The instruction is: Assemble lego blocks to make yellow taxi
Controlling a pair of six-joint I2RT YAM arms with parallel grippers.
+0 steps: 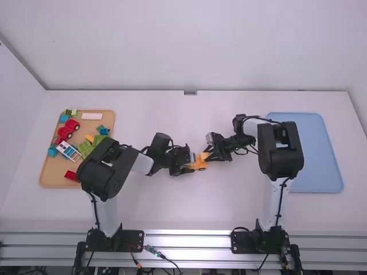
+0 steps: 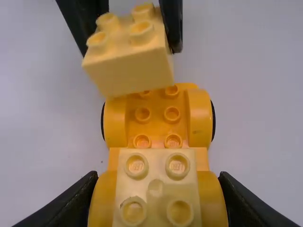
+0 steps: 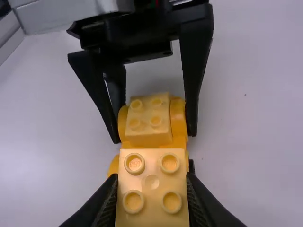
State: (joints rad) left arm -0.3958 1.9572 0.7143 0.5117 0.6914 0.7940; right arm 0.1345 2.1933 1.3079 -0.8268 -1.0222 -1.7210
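In the high view my left gripper point(image 1: 187, 164) and my right gripper point(image 1: 210, 154) meet over the orange car base point(image 1: 199, 164) near the table's middle. In the left wrist view my left gripper point(image 2: 158, 189) is shut on the car base point(image 2: 157, 116) at its wheel fenders, with a pale yellow block point(image 2: 156, 187) mounted between them. A second yellow block point(image 2: 130, 71) is held tilted over the base's far end. In the right wrist view my right gripper point(image 3: 152, 189) is shut on that second yellow block point(image 3: 152, 177); the mounted block point(image 3: 147, 118) shows beyond it.
At the left, an orange-brown tray point(image 1: 54, 175) holds several coloured bricks, including red wheeled pieces point(image 1: 67, 129) and green blocks point(image 1: 86, 149). A light blue tray point(image 1: 321, 154) lies at the right, partly under the right arm.
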